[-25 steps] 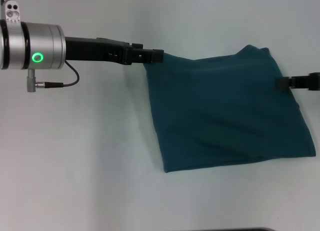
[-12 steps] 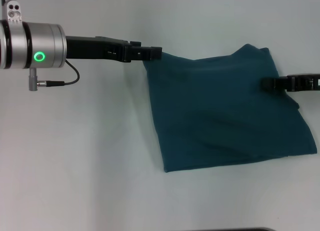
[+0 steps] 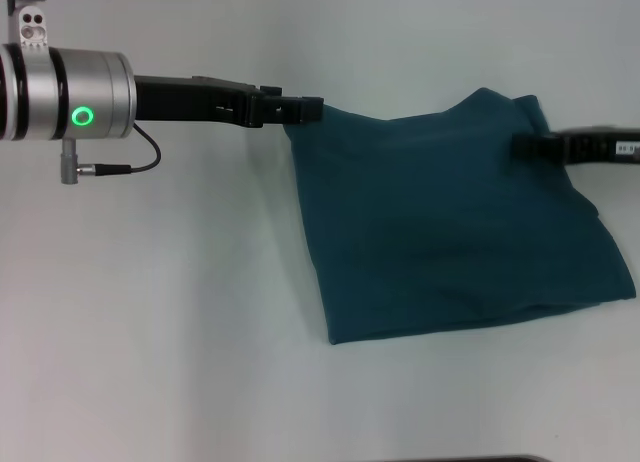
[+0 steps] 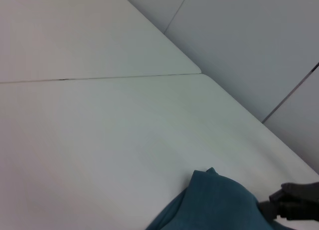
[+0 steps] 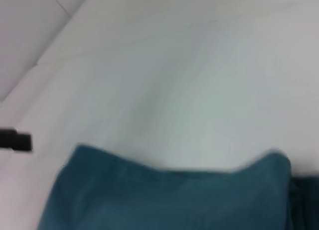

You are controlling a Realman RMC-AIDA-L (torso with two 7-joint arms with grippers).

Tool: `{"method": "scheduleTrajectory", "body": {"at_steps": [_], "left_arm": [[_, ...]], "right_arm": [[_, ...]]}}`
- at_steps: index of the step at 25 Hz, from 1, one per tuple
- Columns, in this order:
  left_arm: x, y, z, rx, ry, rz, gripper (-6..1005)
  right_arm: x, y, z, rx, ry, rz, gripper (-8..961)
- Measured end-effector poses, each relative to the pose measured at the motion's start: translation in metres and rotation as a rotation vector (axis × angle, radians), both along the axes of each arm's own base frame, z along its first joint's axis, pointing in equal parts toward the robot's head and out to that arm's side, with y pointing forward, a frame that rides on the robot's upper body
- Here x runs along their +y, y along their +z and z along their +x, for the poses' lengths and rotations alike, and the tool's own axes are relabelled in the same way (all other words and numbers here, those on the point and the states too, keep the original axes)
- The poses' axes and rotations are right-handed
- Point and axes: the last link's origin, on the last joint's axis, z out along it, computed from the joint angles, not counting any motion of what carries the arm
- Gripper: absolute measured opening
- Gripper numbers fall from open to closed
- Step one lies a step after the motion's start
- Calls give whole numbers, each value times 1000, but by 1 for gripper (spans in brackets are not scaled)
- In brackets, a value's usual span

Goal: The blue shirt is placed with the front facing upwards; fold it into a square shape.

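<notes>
Blue shirt (image 3: 455, 222): dark teal cotton, folded into a rough four-sided block, no lettering or sleeves showing. Lying on the white table (image 3: 170, 312), right of centre. Near edge a smooth fold running from the near-left corner up toward the right; far edge uneven, raised into a small peak toward the far-right corner. Soft creases across the upper layer.

Left gripper (image 3: 308, 109): reaching in from the left on a black forearm, fingertips at the far-left corner of the cloth, hovering over that corner with the fabric lying loose there.

Right gripper (image 3: 522, 146): entering from the right edge, tip touching the far-right part of the cloth below the peak; open or closed, cannot tell.
</notes>
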Motion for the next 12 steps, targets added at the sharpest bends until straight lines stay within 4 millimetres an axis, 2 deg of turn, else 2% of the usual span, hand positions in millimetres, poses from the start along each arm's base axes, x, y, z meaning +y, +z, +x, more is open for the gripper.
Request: {"method": "scheduleTrajectory", "body": {"at_steps": [8,12], "left_arm": [[1,1,1,0,-5,3,736],[1,1,2,-1,-5,4,735]], "right_arm": [[2,29,-25,130,133,62,23],[9,22,-36,110,169,17,23]]}}
